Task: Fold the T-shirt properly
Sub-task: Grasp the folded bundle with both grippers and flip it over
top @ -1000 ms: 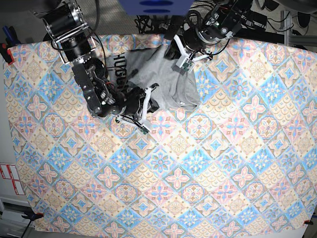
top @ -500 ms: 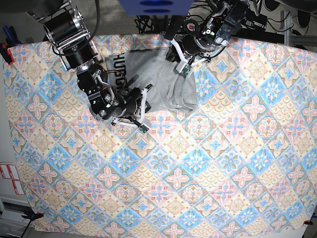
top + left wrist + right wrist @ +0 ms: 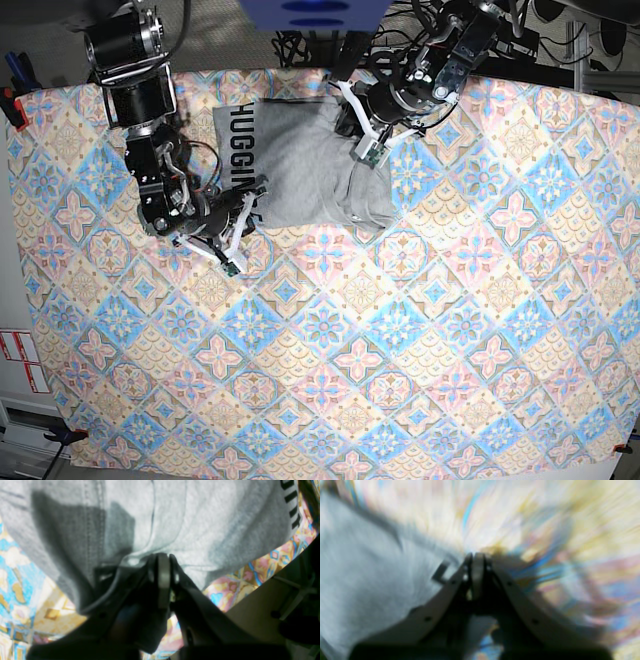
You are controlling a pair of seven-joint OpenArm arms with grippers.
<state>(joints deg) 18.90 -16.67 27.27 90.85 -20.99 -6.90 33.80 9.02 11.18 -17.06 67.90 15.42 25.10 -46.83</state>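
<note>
Because my left gripper (image 3: pixel 163 557) pinches the T-shirt (image 3: pixel 200 525) hem at twelve o'clock, soft cloth sags limply. In the blurred right wrist view, my right gripper (image 3: pixel 476 556) pinches T-shirt (image 3: pixel 365 580) fabric, jaws together. From base, it lies at twelve o'clock on the tablecloth (image 3: pixel 400 350); I'd grip edges.

The base view is evenly bright and sharp, with only soft, short shadows under the 2 arms and along the lower edge of the T-shirt (image 3: pixel 300 165); the tablecloth (image 3: pixel 400 350) shows no glare. In the left wrist view the left gripper (image 3: pixel 163 557) is a dark, out-of-focus silhouette against brightly lit grey cloth, and a hard-edged shadow falls on the fabric up and to its left. The right wrist view is heavily motion-blurred: the pattern beyond the right gripper (image 3: pixel 476 555) smears into pale streaks radiating from its tip, washed out above.
</note>
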